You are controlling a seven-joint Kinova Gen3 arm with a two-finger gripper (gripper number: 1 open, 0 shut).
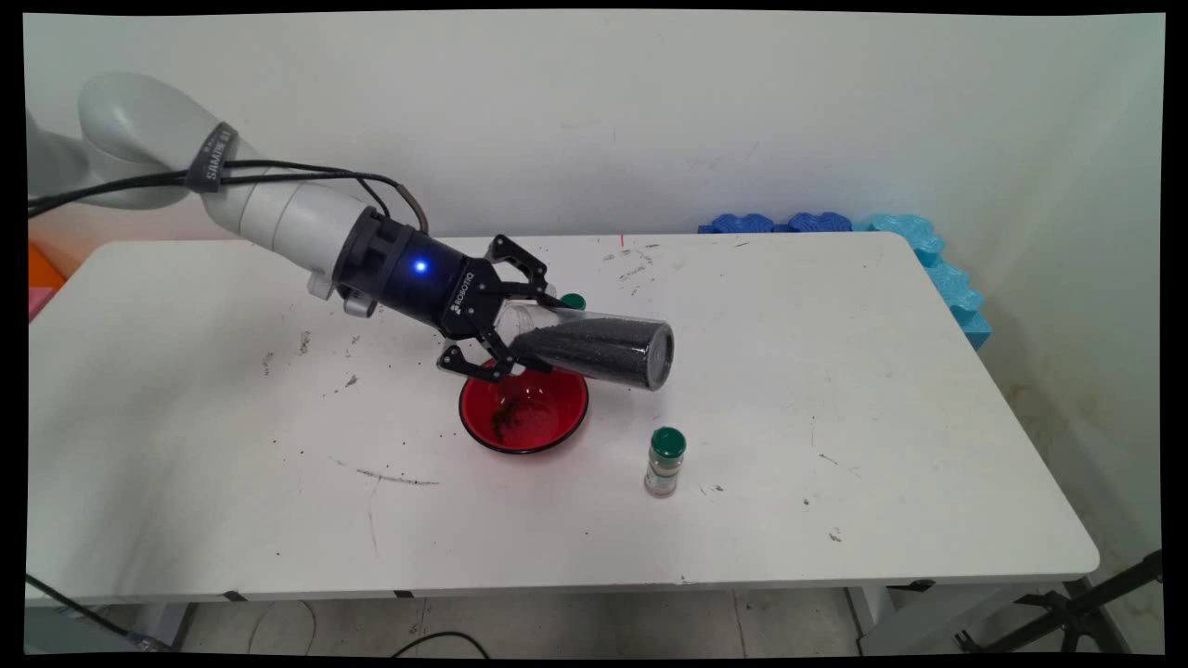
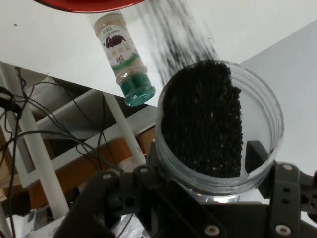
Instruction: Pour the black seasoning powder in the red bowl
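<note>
I can read the word ROBOTIQ in white letters on the black gripper in the main view. A dark strap goes round the arm, and it has pale letters on it, but I cannot make them out. In the hand view, the little spice jar has a label with a green word at the top and a big sign lower down. Both look Chinese, and I cannot read them.
</note>
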